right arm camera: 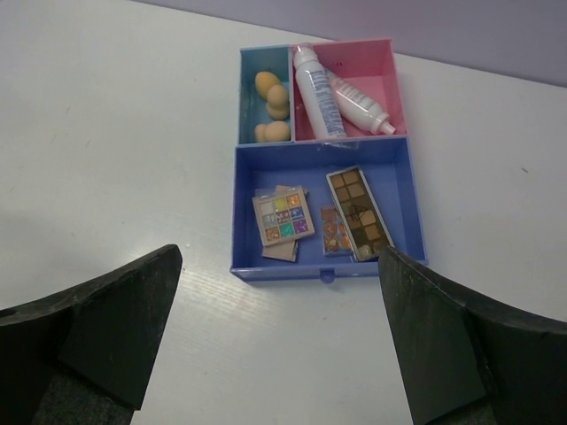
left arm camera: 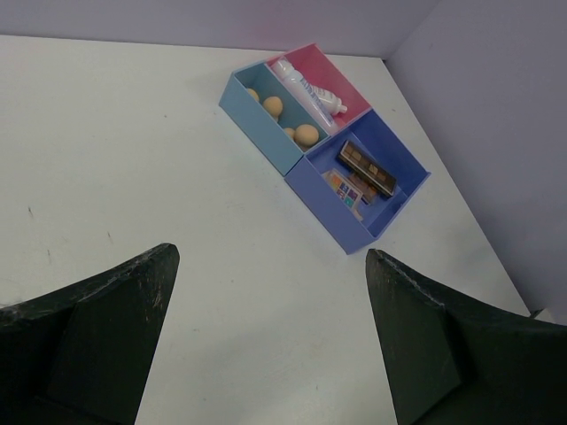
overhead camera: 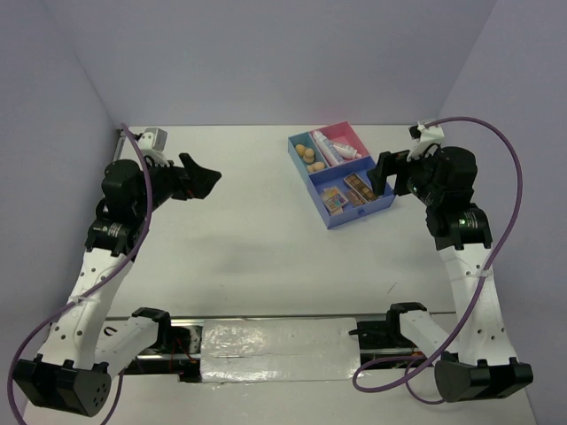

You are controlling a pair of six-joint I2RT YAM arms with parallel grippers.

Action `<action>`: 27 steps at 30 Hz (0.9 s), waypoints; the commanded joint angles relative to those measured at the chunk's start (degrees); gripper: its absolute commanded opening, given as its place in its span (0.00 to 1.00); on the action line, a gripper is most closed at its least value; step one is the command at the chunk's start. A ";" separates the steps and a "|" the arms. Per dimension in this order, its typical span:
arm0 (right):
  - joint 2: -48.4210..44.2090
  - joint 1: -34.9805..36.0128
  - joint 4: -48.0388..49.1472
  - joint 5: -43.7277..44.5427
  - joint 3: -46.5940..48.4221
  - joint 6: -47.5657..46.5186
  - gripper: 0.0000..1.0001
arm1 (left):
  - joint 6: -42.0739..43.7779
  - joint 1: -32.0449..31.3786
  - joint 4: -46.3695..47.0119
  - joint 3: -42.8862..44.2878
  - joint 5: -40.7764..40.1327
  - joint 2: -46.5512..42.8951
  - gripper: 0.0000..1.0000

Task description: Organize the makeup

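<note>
With sponges point(right arm camera: 271, 106), bottles point(right arm camera: 317, 80) and palettes point(right arm camera: 358, 211) all in the divided tray point(right arm camera: 266, 270), just ahead of the right jaws and far ahead of the left jaws, both pairs released and empty, sorting looks done, and the next move likely calls only for withdrawal.

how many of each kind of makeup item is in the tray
sponges: 3
bottles: 2
palettes: 4, one mostly hidden under the multicolour one
total: 9
</note>
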 commanded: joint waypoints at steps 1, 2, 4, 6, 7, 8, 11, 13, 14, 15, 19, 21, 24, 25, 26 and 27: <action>-1.94 -0.62 2.90 2.71 -1.82 0.52 1.00 | -0.73 0.32 1.74 -0.97 0.11 -1.77 0.99; -2.29 -0.53 2.98 3.49 -2.26 0.52 1.00 | -0.55 0.32 1.65 -1.07 0.29 -1.86 0.99; -3.70 -0.79 3.16 4.81 -3.66 0.78 1.00 | 0.15 0.23 1.56 -1.68 0.38 -1.95 0.99; -5.01 -0.97 3.07 6.39 -4.80 0.96 1.00 | 0.41 0.32 1.47 -2.21 0.55 -2.21 0.99; -5.54 -0.97 2.99 7.01 -5.33 1.39 1.00 | 0.33 0.32 1.56 -2.65 0.81 -2.65 0.99; -5.98 -1.06 2.90 7.89 -5.95 1.49 1.00 | 0.33 0.32 1.65 -2.91 0.90 -2.91 0.99; -7.57 -0.97 3.25 8.77 -6.57 1.31 1.00 | 0.68 0.23 1.65 -3.53 1.25 -4.06 0.99; -8.36 -0.97 3.25 9.30 -7.18 1.31 1.00 | 1.03 0.32 1.74 -3.79 1.69 -4.76 0.99; -8.54 -0.97 3.16 9.56 -7.27 1.75 1.00 | 1.20 0.32 1.65 -3.88 2.04 -4.85 0.99; -8.80 -0.97 3.16 9.57 -7.53 1.92 1.00 | 1.38 0.32 1.56 -3.88 2.31 -5.02 0.99; -9.59 -0.97 2.81 8.95 -8.15 2.19 1.00 | 1.12 0.32 1.03 -4.05 3.28 -5.46 0.99; -9.85 -0.97 2.90 8.95 -8.24 2.54 1.00 | 0.95 0.32 0.86 -4.14 3.37 -5.99 0.99; -10.29 -0.97 2.90 9.56 -8.24 2.37 1.00 | 0.68 0.32 1.12 -4.76 3.19 -6.52 0.99; -10.38 -0.97 3.16 9.83 -8.33 2.28 1.00 | 0.68 0.32 1.21 -5.02 3.10 -6.61 0.99; -10.73 -0.97 3.42 10.27 -8.67 2.10 1.00 | 0.68 0.32 1.12 -5.02 2.93 -6.61 0.99; -10.91 -0.97 3.77 10.36 -8.85 2.02 1.00 | 0.77 0.32 0.95 -5.11 2.66 -6.61 0.99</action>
